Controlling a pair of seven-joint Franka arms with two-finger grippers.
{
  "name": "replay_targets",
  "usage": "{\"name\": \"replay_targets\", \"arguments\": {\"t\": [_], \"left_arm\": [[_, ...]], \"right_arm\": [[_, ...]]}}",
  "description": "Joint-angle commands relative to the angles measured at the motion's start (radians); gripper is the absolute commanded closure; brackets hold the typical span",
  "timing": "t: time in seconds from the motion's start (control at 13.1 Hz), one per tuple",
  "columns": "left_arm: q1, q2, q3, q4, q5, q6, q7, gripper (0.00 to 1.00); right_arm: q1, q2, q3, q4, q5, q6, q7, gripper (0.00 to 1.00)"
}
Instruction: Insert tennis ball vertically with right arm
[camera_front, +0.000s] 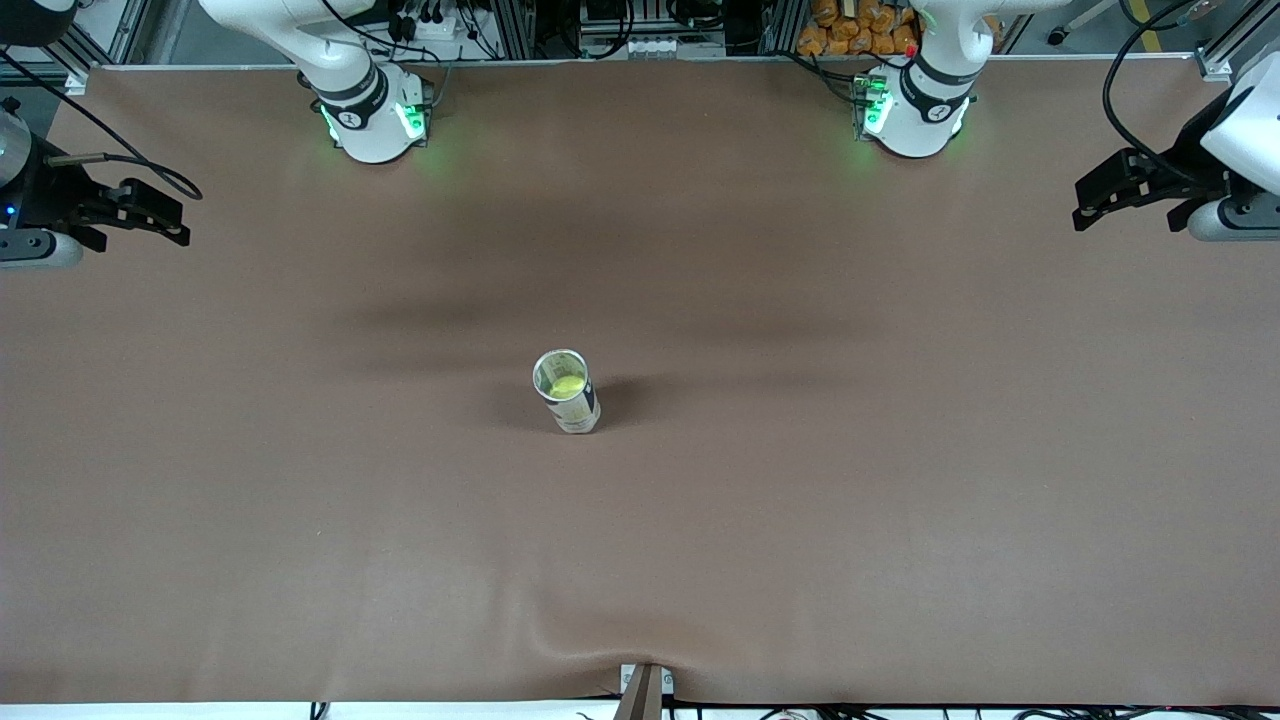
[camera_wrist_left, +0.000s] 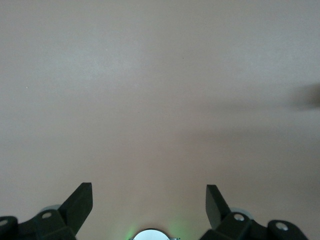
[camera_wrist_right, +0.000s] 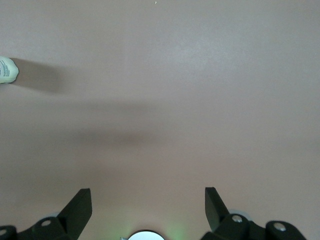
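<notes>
A clear tube can (camera_front: 577, 410) stands upright near the middle of the table, its open mouth up. The yellow-green tennis ball (camera_front: 568, 384) sits inside it, seen through the mouth. My right gripper (camera_front: 182, 226) hangs open and empty over the right arm's end of the table, well away from the can. In the right wrist view the right gripper (camera_wrist_right: 148, 192) shows wide-spread fingers over bare cloth, with the can (camera_wrist_right: 7, 70) at the picture's edge. My left gripper (camera_front: 1080, 205) waits open over the left arm's end; the left gripper (camera_wrist_left: 149, 189) holds nothing.
Brown cloth (camera_front: 900, 480) covers the whole table. It has a raised wrinkle (camera_front: 590, 640) near the front edge, above a metal clamp (camera_front: 645, 690). The two arm bases (camera_front: 375, 115) (camera_front: 915, 110) stand along the edge farthest from the front camera.
</notes>
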Motion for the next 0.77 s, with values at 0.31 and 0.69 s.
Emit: {"name": "replay_targets", "arguments": {"t": [0.31, 0.69], "left_arm": [[0.010, -0.016, -0.008, -0.011, -0.009, -0.008, 0.017, 0.00], [-0.005, -0.011, -0.009, -0.005, -0.008, -0.008, 0.012, 0.00]], "right_arm": [[0.013, -0.009, -0.008, -0.010, -0.015, 0.006, 0.001, 0.00], [0.013, -0.007, -0.008, -0.011, -0.015, 0.008, 0.001, 0.00]]}}
